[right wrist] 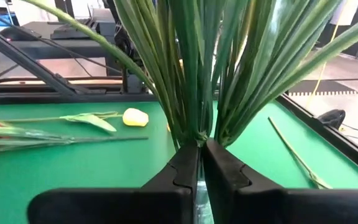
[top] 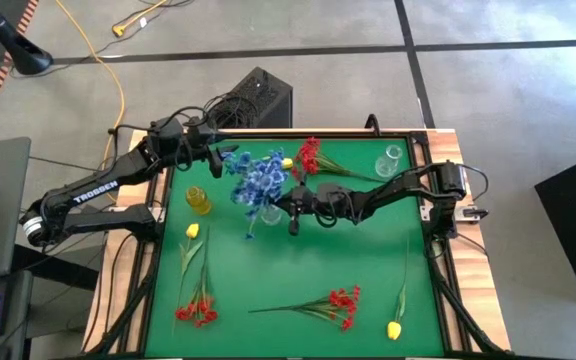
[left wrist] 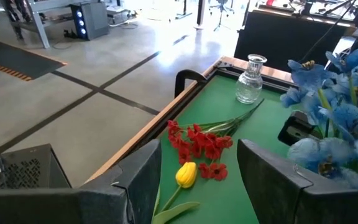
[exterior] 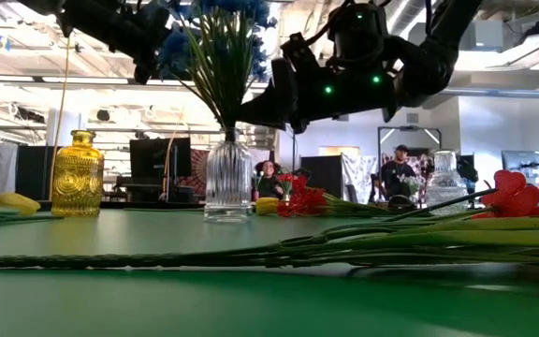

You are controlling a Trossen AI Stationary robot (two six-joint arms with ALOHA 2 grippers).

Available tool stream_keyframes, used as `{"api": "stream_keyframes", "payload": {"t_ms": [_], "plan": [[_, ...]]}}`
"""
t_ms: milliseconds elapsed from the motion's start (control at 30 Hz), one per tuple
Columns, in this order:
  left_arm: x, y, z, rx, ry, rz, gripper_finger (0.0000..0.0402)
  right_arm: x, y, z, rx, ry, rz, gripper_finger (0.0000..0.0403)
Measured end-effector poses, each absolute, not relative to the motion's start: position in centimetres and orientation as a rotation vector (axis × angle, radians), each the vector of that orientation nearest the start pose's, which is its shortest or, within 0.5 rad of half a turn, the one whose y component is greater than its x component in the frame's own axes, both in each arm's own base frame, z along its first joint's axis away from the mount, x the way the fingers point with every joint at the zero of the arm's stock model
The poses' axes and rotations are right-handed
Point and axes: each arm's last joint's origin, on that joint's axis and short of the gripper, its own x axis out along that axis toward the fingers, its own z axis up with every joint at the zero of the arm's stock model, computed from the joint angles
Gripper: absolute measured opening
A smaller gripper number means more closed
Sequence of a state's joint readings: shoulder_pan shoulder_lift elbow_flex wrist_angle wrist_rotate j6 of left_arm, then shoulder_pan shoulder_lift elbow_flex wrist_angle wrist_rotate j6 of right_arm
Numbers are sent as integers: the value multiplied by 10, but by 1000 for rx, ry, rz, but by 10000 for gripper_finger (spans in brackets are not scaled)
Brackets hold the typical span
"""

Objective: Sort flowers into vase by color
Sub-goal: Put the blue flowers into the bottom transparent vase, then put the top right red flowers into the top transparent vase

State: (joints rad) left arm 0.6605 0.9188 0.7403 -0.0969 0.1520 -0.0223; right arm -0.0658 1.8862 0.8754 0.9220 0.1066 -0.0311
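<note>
Yellow vase [top: 198, 200], red sprig [top: 313, 157] and empty clear vase [top: 389, 161] ring the clear vase [exterior: 227, 181] holding the blue flowers [top: 259, 180]. More sprigs along near worktop [top: 298, 255] edge; middle bare. Right gripper [right wrist: 199, 163] jaws nearly together around blue stems above vase mouth. Left gripper [left wrist: 194, 177] jaws apart, empty, beside blooms.

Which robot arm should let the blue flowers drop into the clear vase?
The right one, probably. Its end effector pinches the blue flowers' stems right above the clear vase. The left end effector hovers open beside the blooms.
</note>
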Motion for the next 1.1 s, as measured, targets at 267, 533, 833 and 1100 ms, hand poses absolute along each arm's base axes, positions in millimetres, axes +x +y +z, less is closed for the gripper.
{"api": "stream_keyframes", "payload": {"t_ms": [267, 533, 833, 1100], "plan": [[164, 122, 302, -126, 263, 507, 199, 384, -28, 179, -34, 108, -141, 93], [164, 122, 302, -119, 264, 506, 199, 386, -27, 188, -35, 292, -133, 172], [164, 122, 302, -118, 264, 507, 199, 372, -27, 214, -35, 408, -131, 231], [164, 122, 302, -118, 264, 507, 199, 357, -26, 233, -25, 445, -122, 232]]}}
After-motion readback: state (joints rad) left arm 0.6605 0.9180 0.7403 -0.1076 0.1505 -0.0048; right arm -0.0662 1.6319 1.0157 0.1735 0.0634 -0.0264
